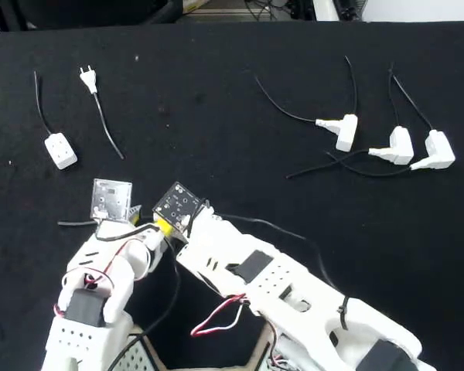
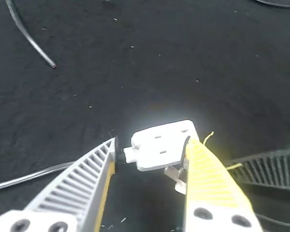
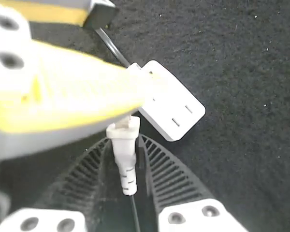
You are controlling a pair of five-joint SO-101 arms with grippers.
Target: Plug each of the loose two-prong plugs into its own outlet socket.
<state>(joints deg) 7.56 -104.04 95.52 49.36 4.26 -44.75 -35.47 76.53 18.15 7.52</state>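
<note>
My left gripper is part open around a white outlet socket, its grey finger on one side and its yellow finger on the other, low over the black mat. My right gripper is shut on a white two-prong plug, whose tip sits right beside the same socket, just under the left arm's yellow finger. In the high view both arms meet near the front left. Farther back lie a loose plug and a second white socket.
Three white plug-and-socket pairs with black cables lie at the back right. A black cable trails from the right arm. The black mat between the groups is bare.
</note>
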